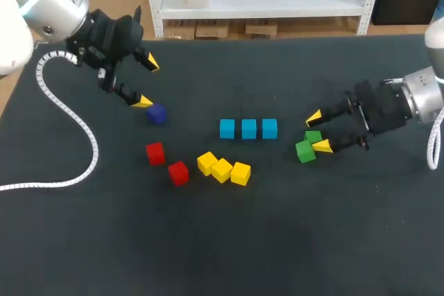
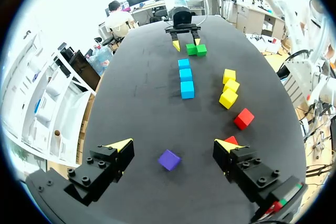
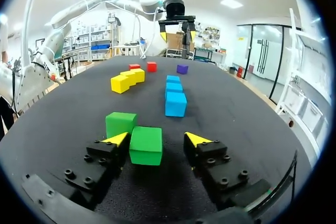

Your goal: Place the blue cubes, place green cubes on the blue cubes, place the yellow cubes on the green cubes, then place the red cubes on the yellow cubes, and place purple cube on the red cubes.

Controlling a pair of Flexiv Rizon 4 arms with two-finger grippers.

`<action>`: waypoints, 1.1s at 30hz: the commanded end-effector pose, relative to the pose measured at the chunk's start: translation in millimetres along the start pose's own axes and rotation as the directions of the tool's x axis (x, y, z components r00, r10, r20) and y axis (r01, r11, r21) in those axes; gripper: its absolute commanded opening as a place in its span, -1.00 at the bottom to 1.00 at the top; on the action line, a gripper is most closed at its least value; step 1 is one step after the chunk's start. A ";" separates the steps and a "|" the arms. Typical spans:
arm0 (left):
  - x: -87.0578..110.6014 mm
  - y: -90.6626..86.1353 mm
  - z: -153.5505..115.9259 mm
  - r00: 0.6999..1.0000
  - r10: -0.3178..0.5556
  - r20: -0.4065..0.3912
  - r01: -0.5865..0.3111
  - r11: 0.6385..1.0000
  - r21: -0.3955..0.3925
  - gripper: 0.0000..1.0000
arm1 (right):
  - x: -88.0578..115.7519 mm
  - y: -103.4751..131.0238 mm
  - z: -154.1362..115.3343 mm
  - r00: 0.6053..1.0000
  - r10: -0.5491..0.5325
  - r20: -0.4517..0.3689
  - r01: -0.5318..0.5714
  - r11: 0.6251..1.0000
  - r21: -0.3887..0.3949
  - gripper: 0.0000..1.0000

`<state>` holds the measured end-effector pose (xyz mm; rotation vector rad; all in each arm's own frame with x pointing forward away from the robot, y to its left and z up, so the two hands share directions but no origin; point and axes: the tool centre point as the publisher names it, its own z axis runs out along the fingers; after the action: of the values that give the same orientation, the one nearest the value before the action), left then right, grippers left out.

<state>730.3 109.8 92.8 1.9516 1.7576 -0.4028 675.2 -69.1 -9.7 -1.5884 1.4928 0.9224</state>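
Both grippers stand open over loose cubes on the dark table (image 1: 347, 240).

Head view: the left gripper (image 1: 147, 82), upper left, is spread wide just above the purple cube (image 1: 157, 113). The blue cubes (image 1: 248, 128) sit in a row at centre, with the yellow cubes (image 1: 222, 169) and red cubes (image 1: 166, 163) below them. At right, the right gripper (image 1: 318, 132) gapes at the green cubes (image 1: 307, 147).
Left wrist view: the purple cube lies between the parted fingers, touching neither.
Right wrist view: one of the green cubes sits between the fingers, clear of one.

dark table (image 1: 312, 240) with blue cubes (image 1: 248, 129), yellow cubes (image 1: 222, 170), red cubes (image 1: 155, 153), green cubes (image 1: 305, 151), purple cube (image 1: 157, 113)
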 end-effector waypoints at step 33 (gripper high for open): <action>1.2 0.2 0.0 1.000 0.003 0.003 -0.003 1.000 -0.001 1.00 | -46.8 -8.3 -21.7 0.997 0.081 0.004 -0.081 0.994 0.074 -1.00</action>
<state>730.3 109.8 92.8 1.9515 1.7578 -0.4028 679.4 -72.7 36.4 -1.4793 1.5763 0.9105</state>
